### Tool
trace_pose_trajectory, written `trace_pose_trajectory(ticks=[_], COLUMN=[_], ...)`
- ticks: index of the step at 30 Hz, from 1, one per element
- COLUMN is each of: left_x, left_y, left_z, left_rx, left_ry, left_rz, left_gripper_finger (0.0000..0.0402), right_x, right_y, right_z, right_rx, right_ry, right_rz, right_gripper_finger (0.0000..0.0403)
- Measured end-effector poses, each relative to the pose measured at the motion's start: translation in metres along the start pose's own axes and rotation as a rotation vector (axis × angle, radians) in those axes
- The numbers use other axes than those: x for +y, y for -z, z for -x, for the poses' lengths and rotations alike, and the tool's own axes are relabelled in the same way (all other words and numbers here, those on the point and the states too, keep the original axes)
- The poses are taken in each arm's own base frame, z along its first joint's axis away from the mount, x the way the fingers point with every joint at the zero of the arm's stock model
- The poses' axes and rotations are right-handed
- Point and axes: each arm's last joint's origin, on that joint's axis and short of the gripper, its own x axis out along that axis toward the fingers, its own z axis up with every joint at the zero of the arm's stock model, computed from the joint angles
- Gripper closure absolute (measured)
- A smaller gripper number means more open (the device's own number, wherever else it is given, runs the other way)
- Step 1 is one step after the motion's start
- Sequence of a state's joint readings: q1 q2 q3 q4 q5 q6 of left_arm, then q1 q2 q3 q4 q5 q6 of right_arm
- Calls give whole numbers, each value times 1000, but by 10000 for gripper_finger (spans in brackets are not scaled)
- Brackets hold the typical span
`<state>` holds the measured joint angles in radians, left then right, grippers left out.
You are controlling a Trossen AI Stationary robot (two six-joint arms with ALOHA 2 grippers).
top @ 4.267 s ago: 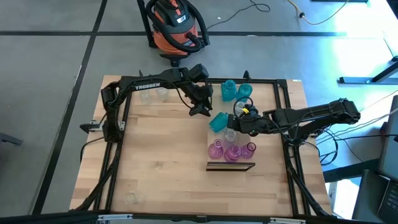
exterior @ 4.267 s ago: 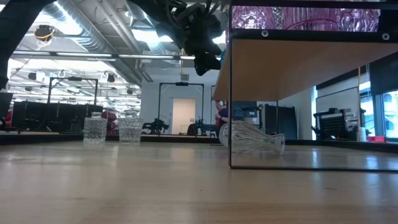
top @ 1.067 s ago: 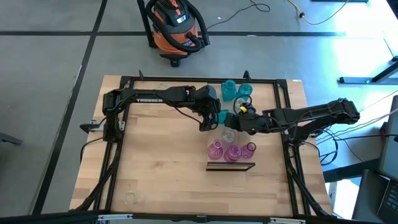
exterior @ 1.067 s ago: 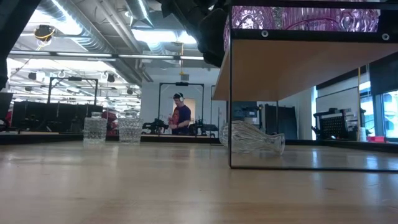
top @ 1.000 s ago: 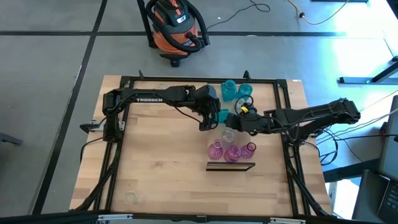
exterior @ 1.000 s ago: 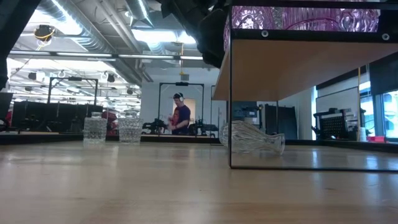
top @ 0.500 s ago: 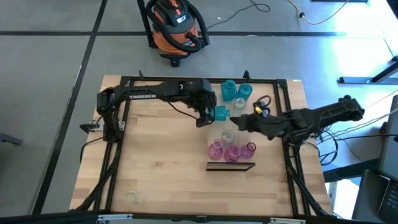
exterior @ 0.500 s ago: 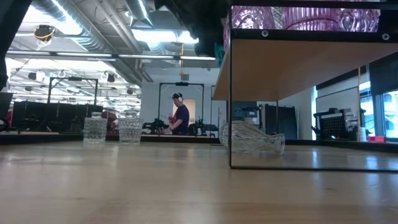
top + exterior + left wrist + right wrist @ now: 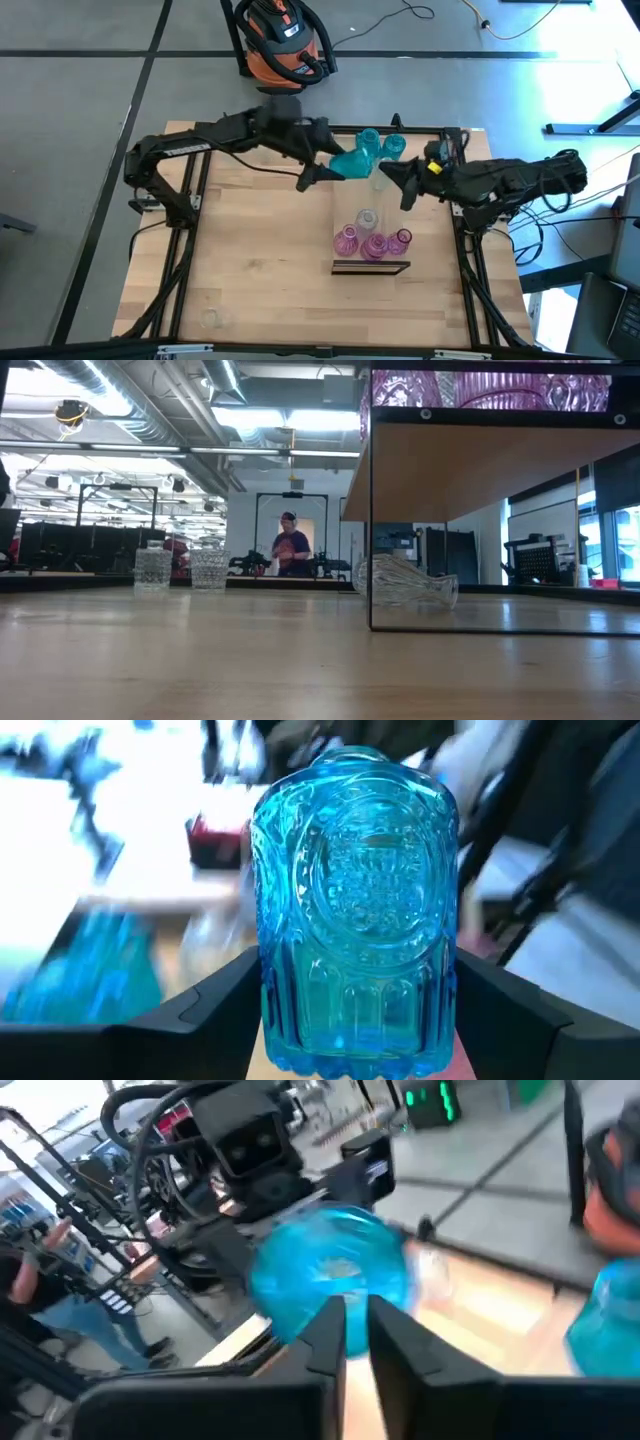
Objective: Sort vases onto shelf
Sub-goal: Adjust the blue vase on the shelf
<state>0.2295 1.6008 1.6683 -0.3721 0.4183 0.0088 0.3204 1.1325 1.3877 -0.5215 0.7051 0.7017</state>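
My left gripper (image 9: 328, 168) is shut on a teal-blue glass vase (image 9: 351, 162) held in the air over the far middle of the table; the vase fills the left wrist view (image 9: 355, 900). My right gripper (image 9: 392, 180) is shut and empty just right of that vase, which shows beyond its fingers (image 9: 330, 1275). Two more teal vases (image 9: 368, 142) (image 9: 392, 147) stand by the far edge. Three pink vases (image 9: 374, 244) stand on the shelf (image 9: 470, 460). A clear vase (image 9: 405, 582) lies on its side on the table under the shelf. My left gripper pinches the teal vase's body between its two fingers (image 9: 215, 1005), on two opposite sides (image 9: 275, 1020) near the end closest to the wrist. The vase runs along the fingers, pointing away from the wrist. It is lifted clear of the table and tilted.
The shelf's dark near edge (image 9: 370, 267) lies toward the table's middle right. Two clear glass vases (image 9: 152, 570) (image 9: 210, 568) stand at the far left. One more clear vase (image 9: 210, 318) stands near the front left corner. A person (image 9: 290, 550) is in the room behind.
My left gripper has gone up and toward the far edge with the teal vase, lifting it clear of the table, and has left the low view. My right gripper has gone up too, and is now just right of the vase.
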Motion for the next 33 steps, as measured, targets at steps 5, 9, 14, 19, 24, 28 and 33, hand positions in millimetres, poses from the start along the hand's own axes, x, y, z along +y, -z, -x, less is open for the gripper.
trace_pose_trajectory(ticks=[5,9,14,19,24,28,33], left_x=[-5,-4,0,3,2,0,0], left_y=[-23,-23,-20,-22,-21,-23,-25], left_z=[3,-3,-10,-12,-15,-16,-15], left_rx=[-215,-233,-236,-267,-268,-292,-309], left_ry=[114,94,40,41,52,63,69], left_rz=[14,22,49,55,59,47,38], left_gripper_finger=[135,135,135,135,135,135,135], right_x=[4,7,9,11,14,11,5], right_y=[-24,-39,-41,-38,-41,-44,-52], right_z=[12,20,22,17,16,12,4], right_rx=[-85,-122,-127,-111,-140,-142,-134], right_ry=[17,9,2,-16,-25,-34,-99], right_rz=[123,225,315,355,379,373,347], right_gripper_finger=[276,187,107,97,126,146,161])
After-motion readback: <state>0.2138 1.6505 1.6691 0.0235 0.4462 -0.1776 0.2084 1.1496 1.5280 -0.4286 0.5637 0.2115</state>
